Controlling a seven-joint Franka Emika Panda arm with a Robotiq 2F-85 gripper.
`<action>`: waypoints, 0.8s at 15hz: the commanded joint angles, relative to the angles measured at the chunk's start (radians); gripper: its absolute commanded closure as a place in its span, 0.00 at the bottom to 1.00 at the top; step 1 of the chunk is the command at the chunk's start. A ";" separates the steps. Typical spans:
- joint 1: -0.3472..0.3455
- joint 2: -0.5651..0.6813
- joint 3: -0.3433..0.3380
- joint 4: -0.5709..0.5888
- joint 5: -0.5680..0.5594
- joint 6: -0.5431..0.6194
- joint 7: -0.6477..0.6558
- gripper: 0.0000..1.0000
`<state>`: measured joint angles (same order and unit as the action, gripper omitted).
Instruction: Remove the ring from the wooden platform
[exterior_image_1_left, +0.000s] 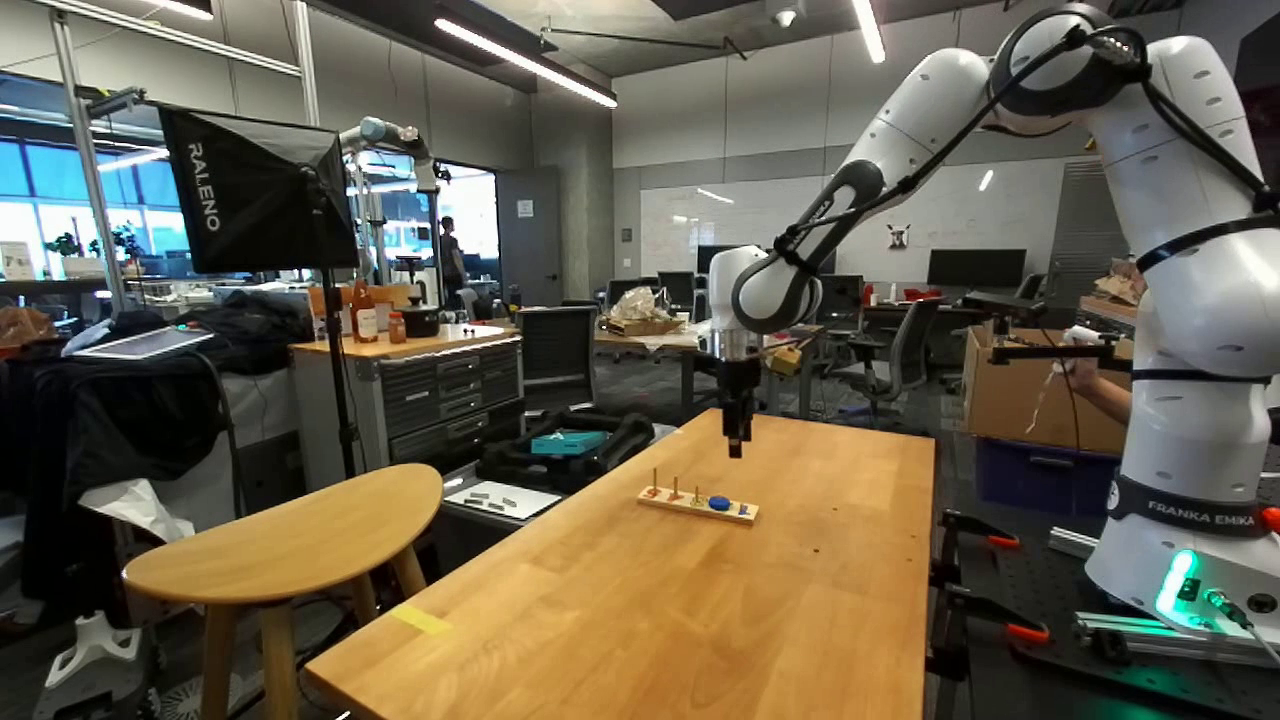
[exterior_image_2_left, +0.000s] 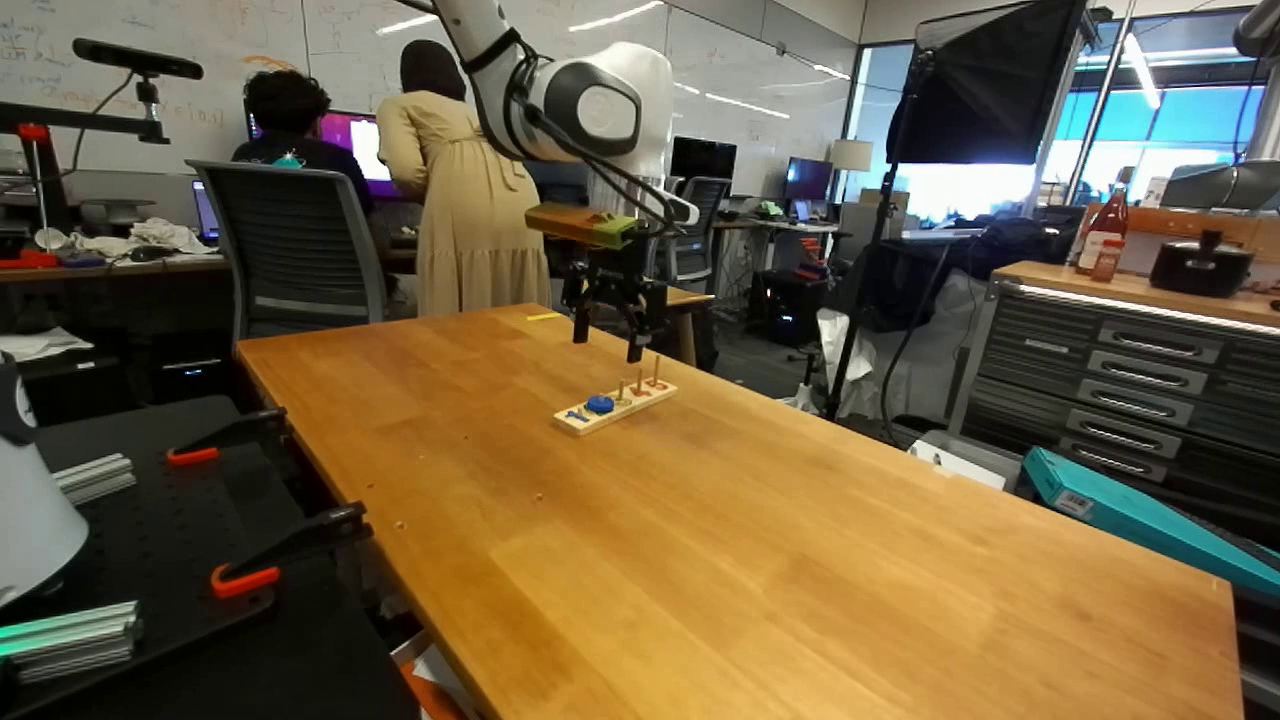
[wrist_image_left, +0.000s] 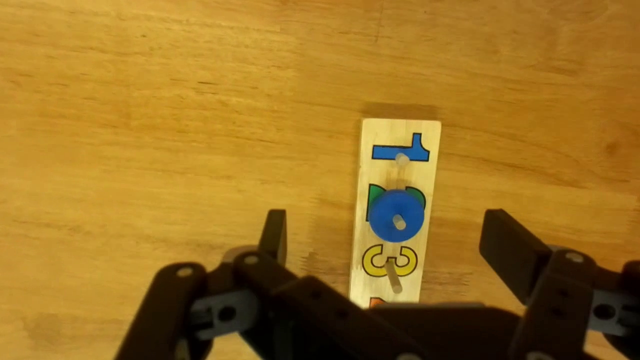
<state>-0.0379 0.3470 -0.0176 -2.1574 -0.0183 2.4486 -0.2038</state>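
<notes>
Reaching out over the counter (exterior_image_1_left: 640, 620) with the white arm (exterior_image_1_left: 920, 120), and hanging in the air with the jaws pointing down and spread wide. Straddling the wooden platform (wrist_image_left: 422, 172) in the wrist view, well apart from both of its long edges. Find that platform lying flat on the counter, in both exterior views a thin pale strip with a row of upright pegs (wrist_image_left: 393, 278). Find the blue ring (wrist_image_left: 386, 212) on it, threaded over the second peg from one end, with the pale tip poking up through the hole and most of a green numeral (wrist_image_left: 375, 192) covered. Can read a blue 1 (wrist_image_left: 387, 152) at that end, just beside the ring, and a yellow 3 (wrist_image_left: 370, 260) on the opposite side, each with its own peg. Can make out only an edge of an orange mark (wrist_image_left: 376, 301) past the 3, with the rest of the strip hidden behind the dark workings of the jaws. In an exterior view, can count three pegs beyond the ring, each taller than the last toward the farther end. On and around the counter, can see yellow tape (exterior_image_1_left: 422, 618) near one corner, a rounded wooden side table (exterior_image_1_left: 300, 530), a black softbox (exterior_image_1_left: 260, 200), orange-handled clamps (exterior_image_2_left: 245, 582) near the arm's base, and a standing person (exterior_image_2_left: 470, 220) in a tan dress with back turned.
</notes>
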 joint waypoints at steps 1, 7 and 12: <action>-0.041 0.075 0.038 -0.008 0.086 0.110 -0.027 0.00; -0.077 0.153 0.118 -0.013 0.198 0.182 -0.044 0.00; -0.034 0.175 0.097 -0.001 0.137 0.242 0.005 0.00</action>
<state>-0.0886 0.5016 0.0901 -2.1787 0.1447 2.6444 -0.2176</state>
